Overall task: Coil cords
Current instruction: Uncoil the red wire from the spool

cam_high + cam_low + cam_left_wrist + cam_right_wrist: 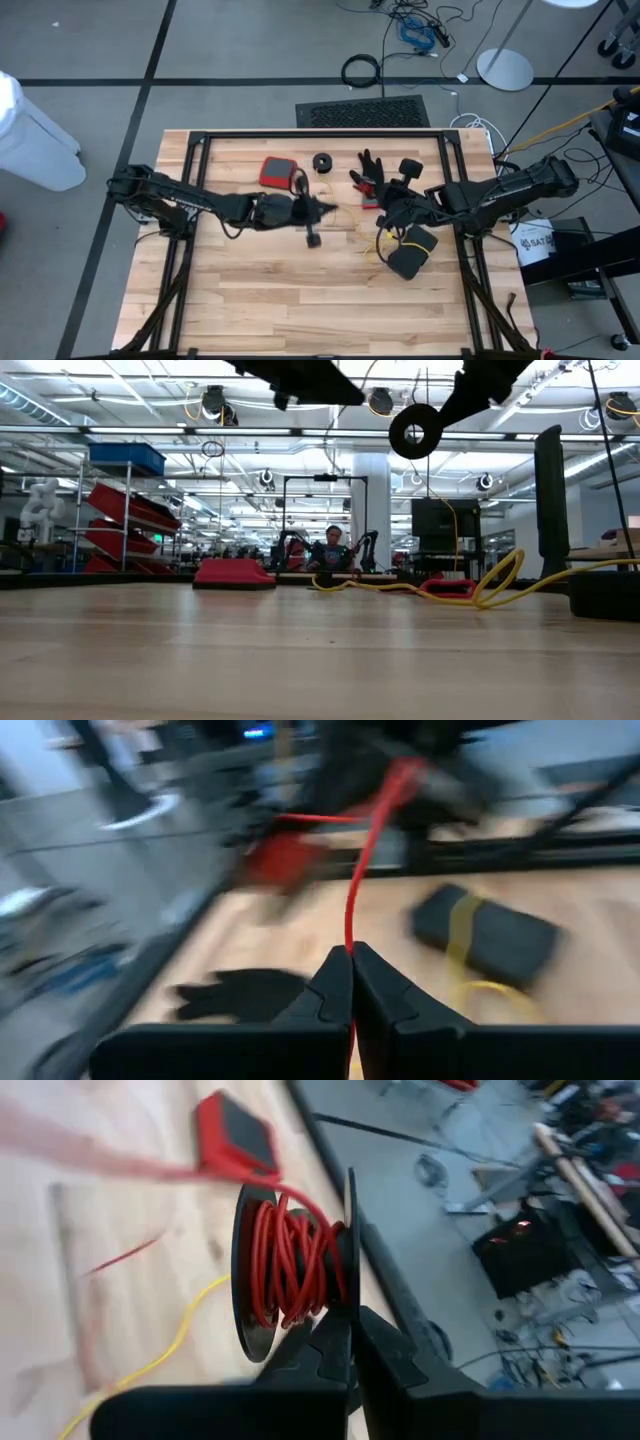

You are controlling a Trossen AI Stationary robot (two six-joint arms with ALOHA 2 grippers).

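Note:
My right gripper (388,212) is shut on a small black reel (300,1270) wound with red-orange cord, held well above the table in the low view (414,432). My left gripper (326,209) faces it at mid-table and is shut on the red-orange cord (366,860), which runs from its fingers toward the right gripper. The yellow cord (384,240) lies loose on the table below the right gripper; it also shows in the low view (488,588). A second black reel (322,162) lies on the table behind. My left gripper pinches a single strand of the red-orange cord (349,942) between its two fingertips (330,985). The cord leaves the fingers in a nearly straight line toward the reel, clear of the table. My right gripper pinches the rim of one of the reel's flanges (350,1295) between its two fingers (385,1355). The reel stands on edge beyond the fingertips, lifted clear of the table.
A red flat case (277,172), a black glove (372,165) and a black round piece (410,168) lie at the far side of the table. A black box with a yellow band (412,250) sits near the right gripper. The near half of the wooden table (300,310) is bare.

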